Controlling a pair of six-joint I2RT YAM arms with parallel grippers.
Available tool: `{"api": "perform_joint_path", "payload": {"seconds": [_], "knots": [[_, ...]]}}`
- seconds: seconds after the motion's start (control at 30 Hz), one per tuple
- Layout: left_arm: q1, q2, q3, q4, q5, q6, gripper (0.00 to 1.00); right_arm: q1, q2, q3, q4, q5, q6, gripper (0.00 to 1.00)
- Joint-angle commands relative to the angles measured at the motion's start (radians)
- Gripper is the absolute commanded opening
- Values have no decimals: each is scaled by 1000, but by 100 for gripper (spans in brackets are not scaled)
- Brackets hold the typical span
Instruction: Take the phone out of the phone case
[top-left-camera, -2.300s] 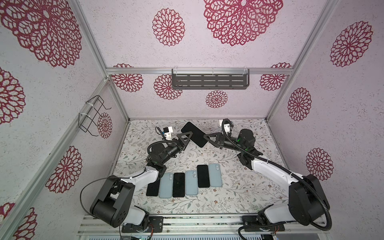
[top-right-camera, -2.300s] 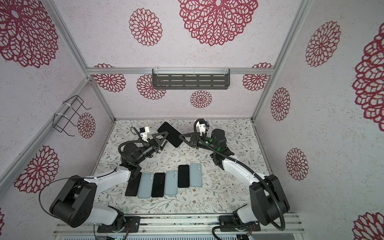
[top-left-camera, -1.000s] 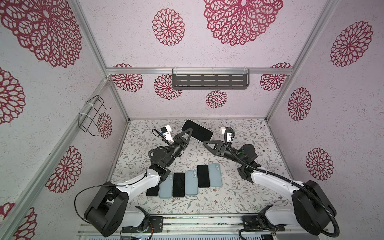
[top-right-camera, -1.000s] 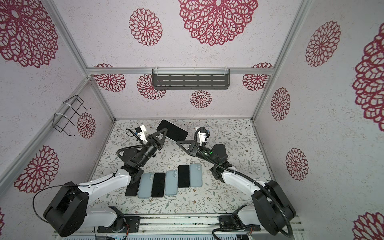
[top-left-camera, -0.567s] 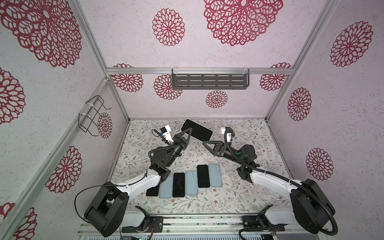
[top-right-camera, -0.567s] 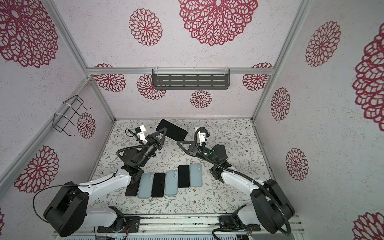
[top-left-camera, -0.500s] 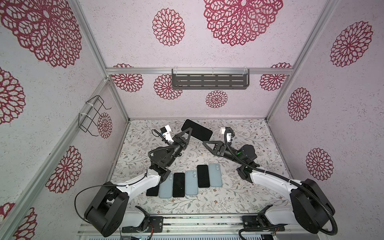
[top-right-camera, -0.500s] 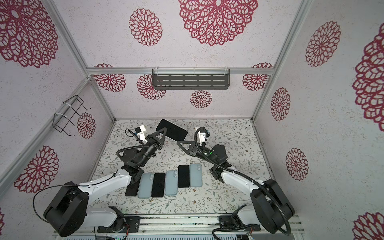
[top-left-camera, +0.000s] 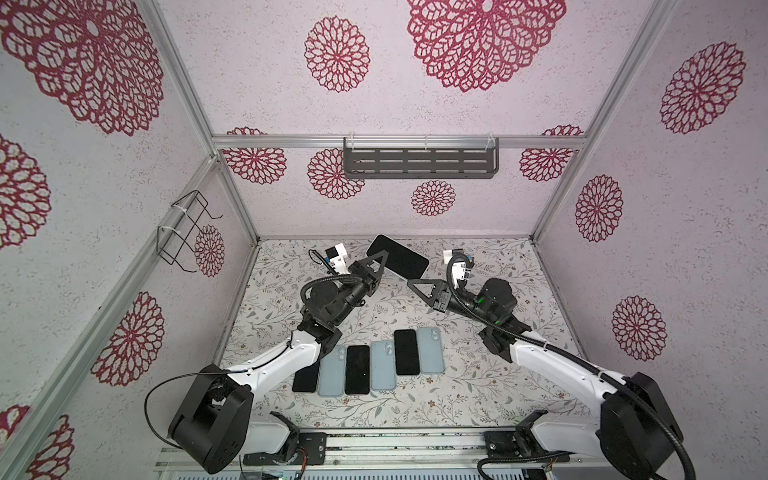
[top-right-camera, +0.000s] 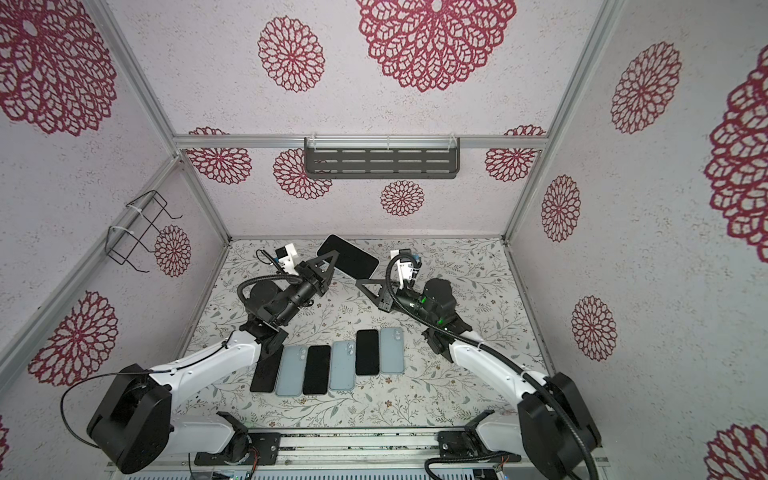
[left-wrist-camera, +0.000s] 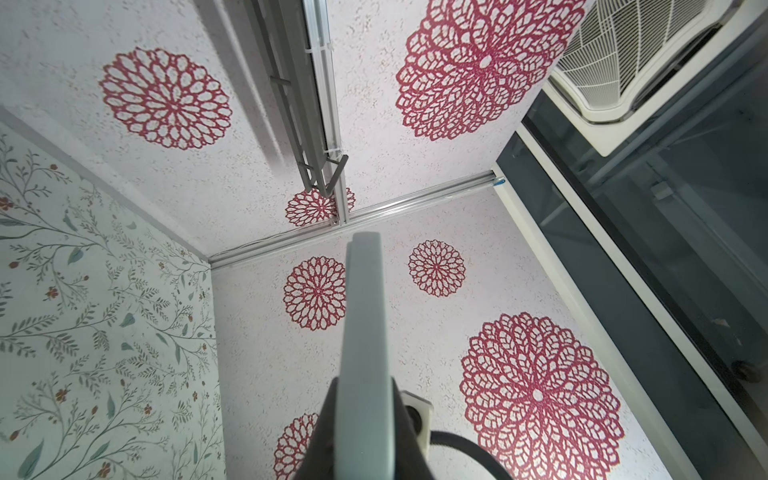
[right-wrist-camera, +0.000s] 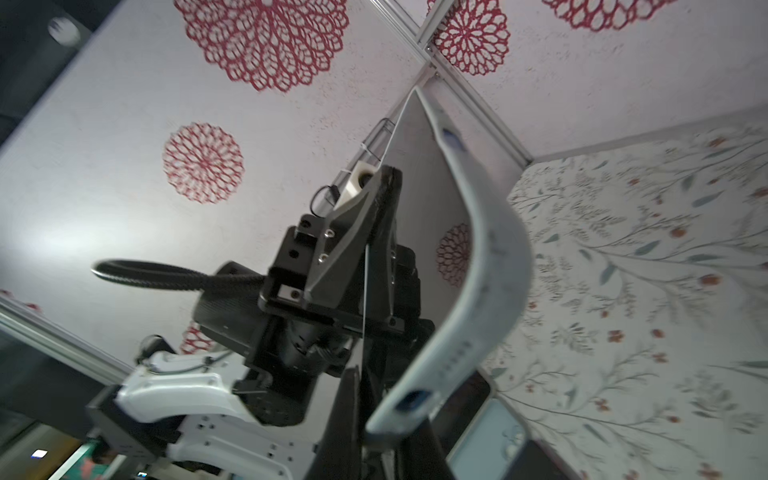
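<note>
The phone, black screen up, sits in a pale blue phone case and is held in the air over the back of the table in both top views. My left gripper is shut on its left edge; the left wrist view shows the pale case edge between dark fingers. My right gripper is at the lower right corner. In the right wrist view the case corner sits between its jaws, and the case rim curves beside the screen.
A row of several black phones and pale blue cases lies flat on the floral table near the front. A dark shelf hangs on the back wall and a wire rack on the left wall.
The right gripper's jaws have closed onto the case's lower right corner. Over the last second both arms and the phone have paused and begun to move again; before that they rose and the phone tilted.
</note>
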Motion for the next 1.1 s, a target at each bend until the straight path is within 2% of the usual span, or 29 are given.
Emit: {"api": "perform_joint_path", "payload": {"seconds": [0.0,0.13,0.27,0.47,0.5,0.6,0.67,0.73,0.8,0.87,0.93,1.0,1.07], "knots": [[-4,-48,103,-284,109,47,0,23,-37,89,-438,186,-645,0],[1,-41,156,-376,174,65,0,22,-16,152,-462,333,-830,0],[19,-38,190,-385,207,66,0,18,-31,124,-390,371,-876,0],[58,-43,244,-396,250,74,0,13,-172,-52,-271,438,-885,0],[67,-41,257,-402,264,83,0,2,-203,-77,-272,433,-867,4],[103,-55,267,-409,305,109,0,-58,-301,-134,-302,363,-785,25],[135,-53,288,-423,376,146,0,-94,-356,-149,-337,323,-745,50],[163,-23,362,-494,508,255,0,-118,-373,-100,-435,280,-729,65],[179,13,465,-653,648,421,0,-134,-351,-25,-539,195,-719,69],[181,47,574,-855,742,622,0,-136,-316,31,-613,92,-729,70],[183,97,718,-1127,751,852,0,-135,-285,75,-688,31,-757,71],[183,149,829,-1277,792,1006,0,-133,-261,104,-756,-2,-813,72],[182,194,907,-1339,824,1090,0,-132,-240,126,-807,-25,-862,72]]}}
